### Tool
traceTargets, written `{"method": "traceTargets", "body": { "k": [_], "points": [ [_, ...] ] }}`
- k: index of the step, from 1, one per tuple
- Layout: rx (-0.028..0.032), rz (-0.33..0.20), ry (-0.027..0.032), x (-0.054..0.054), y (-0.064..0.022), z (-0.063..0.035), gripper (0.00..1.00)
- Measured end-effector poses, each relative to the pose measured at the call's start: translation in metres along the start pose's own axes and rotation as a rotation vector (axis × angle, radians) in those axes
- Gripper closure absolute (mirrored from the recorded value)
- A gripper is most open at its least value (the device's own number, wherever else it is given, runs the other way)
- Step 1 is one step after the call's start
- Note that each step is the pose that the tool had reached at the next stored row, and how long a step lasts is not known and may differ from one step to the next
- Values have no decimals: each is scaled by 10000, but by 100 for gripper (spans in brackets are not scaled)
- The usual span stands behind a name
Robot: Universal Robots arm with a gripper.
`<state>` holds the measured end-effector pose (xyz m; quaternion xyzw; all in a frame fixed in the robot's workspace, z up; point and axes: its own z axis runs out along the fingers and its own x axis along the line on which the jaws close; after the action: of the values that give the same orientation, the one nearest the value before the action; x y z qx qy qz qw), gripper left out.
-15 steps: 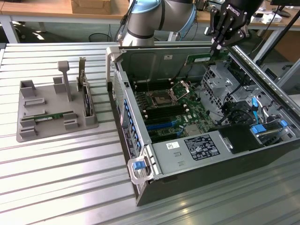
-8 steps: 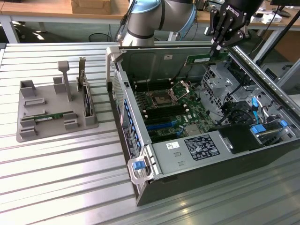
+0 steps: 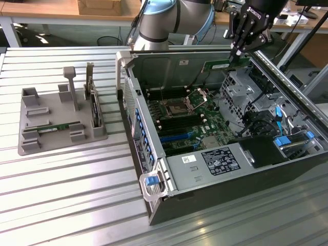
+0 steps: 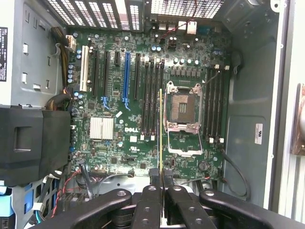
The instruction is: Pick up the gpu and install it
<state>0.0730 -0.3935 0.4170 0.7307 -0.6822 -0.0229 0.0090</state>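
Exterior view: your gripper point(image 3: 237, 53) hangs over the far rim of the open computer case point(image 3: 154, 200), toward the exterior view's right. Its fingers are pinched on a memory module point(image 3: 221, 65), the thin green stick, which lies level and extends from the fingertips toward the exterior view's left, above the motherboard point(image 3: 184, 123). Note the grey holder tray point(image 3: 31, 146) on the slatted table point(image 3: 61, 205), well apart from the case at the exterior view's left; another green stick point(image 3: 54, 127) lies flat in it, and a dark upright card point(image 3: 95, 110) stands beside that.

Wrist view: you look down on the motherboard point(image 4: 119, 143). The gripper point(image 4: 161, 179) is nearly closed, fingers pressed on the memory module point(image 4: 160, 129), seen edge-on as a thin line alongside the CPU socket point(image 4: 183, 114), over the black memory slots point(image 4: 151, 100).
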Motion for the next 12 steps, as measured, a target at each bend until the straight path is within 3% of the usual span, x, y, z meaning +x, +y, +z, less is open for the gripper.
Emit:
{"method": "traceTargets", "body": {
  "k": [12],
  "points": [
    [0,0,-5,1,-2,37,88]
  ]
}}
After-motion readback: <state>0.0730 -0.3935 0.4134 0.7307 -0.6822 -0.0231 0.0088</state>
